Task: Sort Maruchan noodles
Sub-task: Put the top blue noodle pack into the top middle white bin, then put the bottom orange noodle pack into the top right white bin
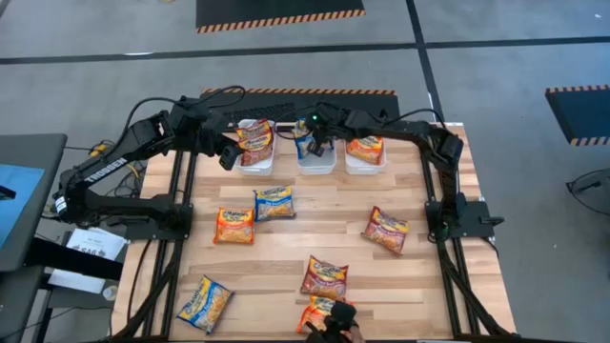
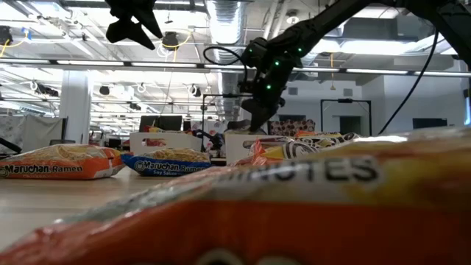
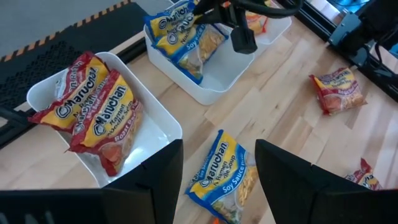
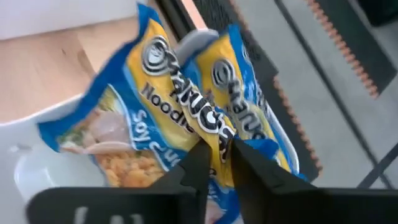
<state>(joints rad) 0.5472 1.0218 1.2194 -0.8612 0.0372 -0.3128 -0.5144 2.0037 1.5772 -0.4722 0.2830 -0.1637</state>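
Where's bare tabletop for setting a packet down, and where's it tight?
Free: the middle strip between the blue packet and the dark red packet, and the near-right corner of the table. Tight: the far edge, where three white bins stand with both grippers over them, and the near-centre packets.

Low view: a blurred orange packet (image 2: 294, 213) fills the foreground, hiding most of the table. From above, a dark camera mount covers part of the orange packet (image 1: 315, 312) at the near table edge. The right hand (image 4: 216, 163) blocks the blue packet's (image 4: 186, 118) lower print.
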